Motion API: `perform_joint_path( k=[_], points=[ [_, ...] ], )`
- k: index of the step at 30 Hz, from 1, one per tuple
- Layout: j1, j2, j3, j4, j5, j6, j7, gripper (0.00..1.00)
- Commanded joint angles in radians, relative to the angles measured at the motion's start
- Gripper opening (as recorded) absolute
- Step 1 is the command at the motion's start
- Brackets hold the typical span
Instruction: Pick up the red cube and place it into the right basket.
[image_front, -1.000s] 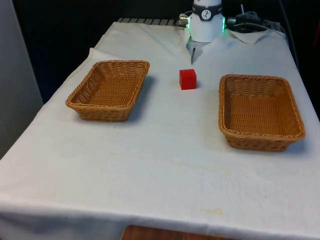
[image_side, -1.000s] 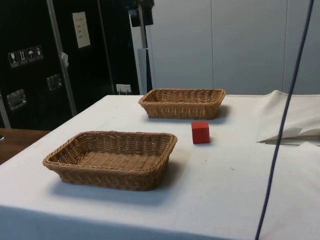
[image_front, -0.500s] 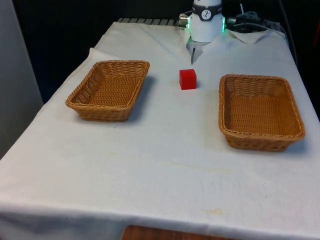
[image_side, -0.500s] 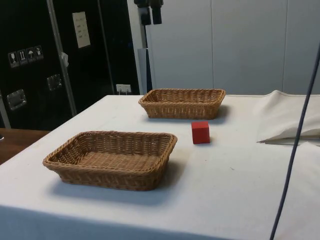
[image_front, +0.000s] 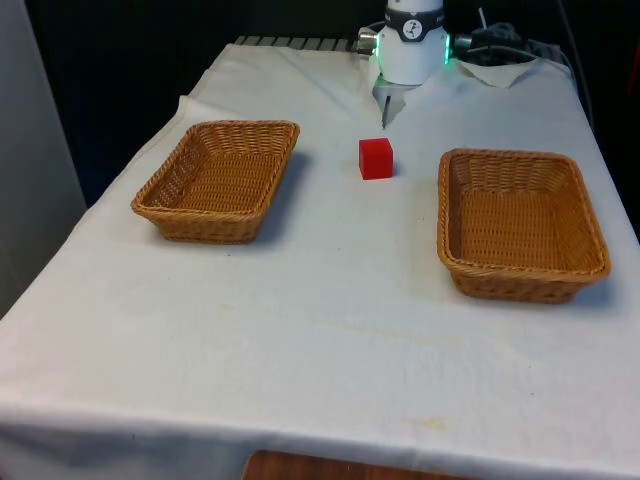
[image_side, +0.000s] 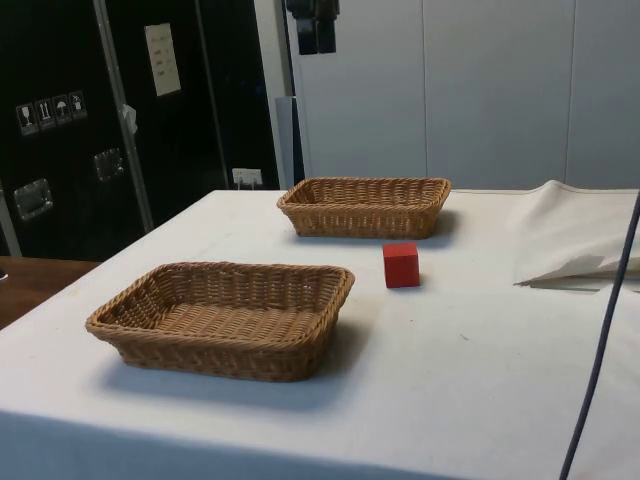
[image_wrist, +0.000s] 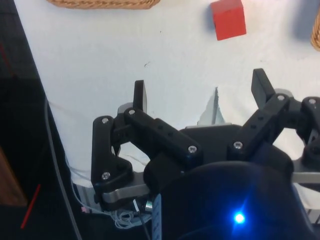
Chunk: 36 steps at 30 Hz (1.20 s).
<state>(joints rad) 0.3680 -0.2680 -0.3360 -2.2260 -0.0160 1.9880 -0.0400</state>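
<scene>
The red cube (image_front: 376, 158) sits on the white cloth between two wicker baskets, about midway. The right basket (image_front: 520, 285) holds nothing; it is the nearer basket (image_side: 225, 350) in the side view, with the cube (image_side: 401, 265) beyond its far corner. My gripper (image_side: 317, 40) hangs high above the table, far over the baskets. In the wrist view the gripper (image_wrist: 200, 87) is open with nothing between its fingers, and the cube (image_wrist: 228, 19) lies well below and ahead of it.
A fold of loose cloth (image_side: 580, 245) lies on the robot's end of the table. A dark cable (image_side: 600, 340) hangs down on the side view's right. Bare cloth (image_front: 330, 330) spreads between the baskets and towards the front edge.
In the side view my gripper has shifted to the right. The hanging cable has swung to the right. Cube and baskets have not moved.
</scene>
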Motion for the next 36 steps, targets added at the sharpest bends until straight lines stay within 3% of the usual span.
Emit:
perform_joint_path(
  k=[1, 7, 15, 16, 24, 25, 26, 33, 36],
  points=[
    [-0.002, -0.013, 0.003, -0.016, -0.011, 0.017, 0.004, 1.00],
    [0.000, -0.024, 0.001, -0.036, -0.013, 0.018, -0.007, 1.00],
    [-0.004, -0.053, 0.011, -0.084, -0.076, 0.047, -0.007, 1.00],
    [0.000, -0.047, 0.007, -0.078, -0.066, 0.035, -0.013, 1.00],
    [-0.005, -0.076, 0.010, -0.155, -0.115, 0.092, -0.021, 1.00],
    [-0.001, -0.065, 0.009, -0.132, -0.102, 0.065, -0.019, 1.00],
    [-0.006, -0.078, 0.009, -0.165, -0.117, 0.100, -0.024, 1.00],
    [-0.020, -0.088, -0.001, -0.241, -0.120, 0.176, -0.058, 1.00],
    [-0.021, -0.082, -0.004, -0.249, -0.110, 0.181, -0.067, 1.00]
  ],
)
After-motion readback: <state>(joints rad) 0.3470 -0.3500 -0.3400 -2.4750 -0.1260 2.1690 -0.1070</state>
